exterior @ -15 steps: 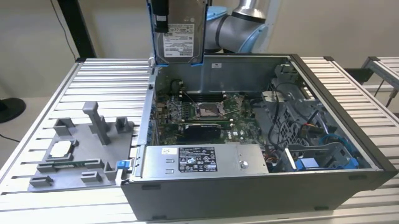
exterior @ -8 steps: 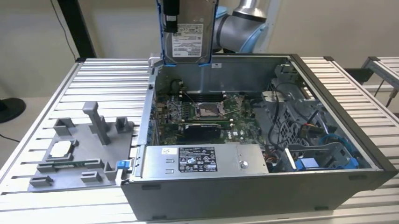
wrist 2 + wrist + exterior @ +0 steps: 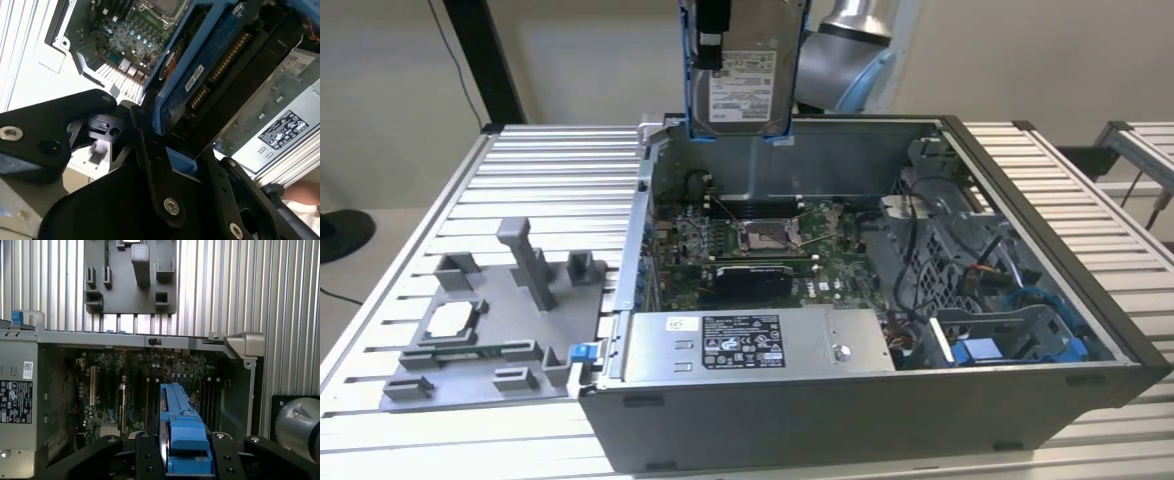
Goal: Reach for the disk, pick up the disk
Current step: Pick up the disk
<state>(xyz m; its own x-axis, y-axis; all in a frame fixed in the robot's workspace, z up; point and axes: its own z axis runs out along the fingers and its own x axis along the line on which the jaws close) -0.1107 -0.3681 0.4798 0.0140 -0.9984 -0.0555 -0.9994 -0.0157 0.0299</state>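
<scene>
The fingers (image 3: 145, 455) are clamped on the disk (image 3: 747, 85), which hangs upright in the air above the open computer case (image 3: 854, 420) (white label towards the exterior view). The case sits on the ribbed desk (image 3: 547, 170), just beside a grey fixture plate (image 3: 467, 355).

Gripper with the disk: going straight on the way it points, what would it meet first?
Likely the motherboard in the open case, with the held disk touching first; depth is unclear.
</scene>
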